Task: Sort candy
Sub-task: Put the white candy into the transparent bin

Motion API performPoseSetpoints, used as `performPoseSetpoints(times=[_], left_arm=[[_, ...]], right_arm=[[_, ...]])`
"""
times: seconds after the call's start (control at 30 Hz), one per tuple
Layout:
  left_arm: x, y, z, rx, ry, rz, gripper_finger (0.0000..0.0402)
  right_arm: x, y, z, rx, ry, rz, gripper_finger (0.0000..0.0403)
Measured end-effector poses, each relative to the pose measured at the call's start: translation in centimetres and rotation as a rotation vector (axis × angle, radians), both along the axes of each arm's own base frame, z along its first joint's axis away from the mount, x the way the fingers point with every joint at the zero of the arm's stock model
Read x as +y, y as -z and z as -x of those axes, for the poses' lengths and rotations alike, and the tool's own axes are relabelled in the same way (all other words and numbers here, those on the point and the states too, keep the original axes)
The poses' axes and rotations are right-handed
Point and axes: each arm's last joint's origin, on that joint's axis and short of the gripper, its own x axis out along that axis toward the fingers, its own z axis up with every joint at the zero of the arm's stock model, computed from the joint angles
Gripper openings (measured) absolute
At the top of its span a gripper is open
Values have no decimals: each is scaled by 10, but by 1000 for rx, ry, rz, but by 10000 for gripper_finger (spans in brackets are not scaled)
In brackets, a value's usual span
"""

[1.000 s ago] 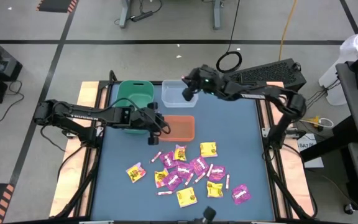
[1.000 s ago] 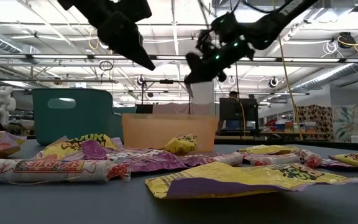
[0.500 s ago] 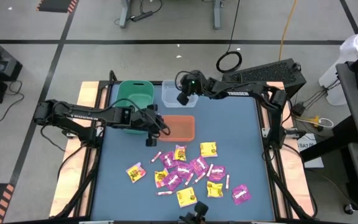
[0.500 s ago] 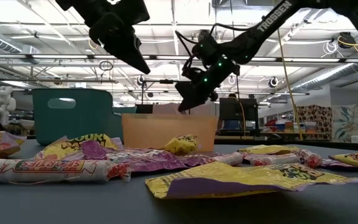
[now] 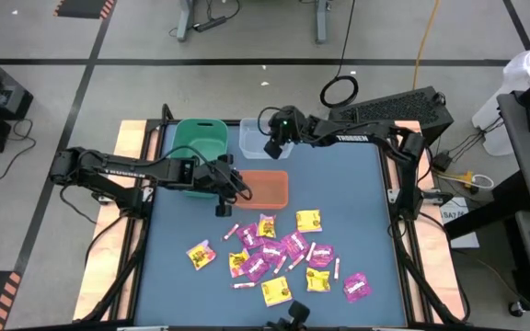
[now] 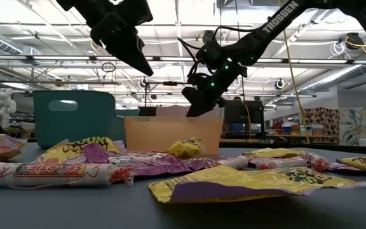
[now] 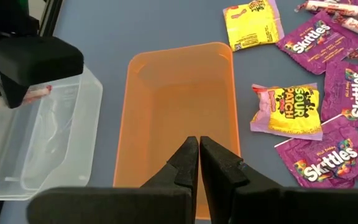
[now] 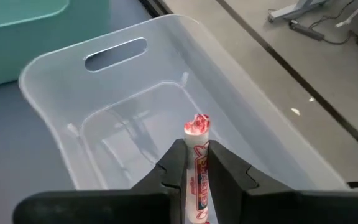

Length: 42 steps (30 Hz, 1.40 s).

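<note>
The candy lies in a loose pile of yellow packets, magenta packets and pale sticks on the near half of the blue table. My right gripper hangs above the clear bin, shut on one pale stick. The stick also shows in the left wrist view. My left gripper is shut and empty, hovering over the near end of the orange bin. In the low view both grippers are high above the table, the left and the right. My right gripper pinches the pale stick between its two fingers, which lie along its length. The stick's red twisted end pokes out past the fingertips. The stick is lifted clear, above the clear bin's inside.
Three bins stand at the far side: a green bin, the clear bin and the orange bin just nearer. The wooden table rails run along both sides. Bare blue surface lies to the right of the bins.
My right gripper has carried the stick a little toward the table's left and downward, ending over the clear bin, and is still moving. It has stayed shut on the stick.
</note>
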Motion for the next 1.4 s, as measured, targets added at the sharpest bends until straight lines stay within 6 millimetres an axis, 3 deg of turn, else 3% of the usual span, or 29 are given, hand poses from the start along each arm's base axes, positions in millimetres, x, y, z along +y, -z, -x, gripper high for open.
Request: performPoseSetpoints(times=[0.27, 0.67, 0.83, 0.97, 1.17, 1.3, 1.4], left_arm=[[0, 0, 0, -3, -16, 16, 25], [-4, 0, 0, -8, -20, 38, 25], [-14, 0, 0, -11, -21, 83, 25], [-26, 1, 1, -6, -17, 119, 25], [-45, 1, 3, -15, -41, 199, 25], [-62, 1, 6, -14, -40, 248, 25], [-79, 1, 9, -6, -20, 287, 25]], right_arm=[[11, 3, -4, 18, -23, -12, 47], [15, 7, -2, 52, 0, -54, 142], [27, -10, 5, 81, -12, -68, 157], [54, -39, 14, 123, -5, -33, 159], [120, -79, 29, 153, -91, -44, 159], [169, -83, 38, 168, -180, -82, 160], [205, -75, 44, 148, -233, -74, 160]])
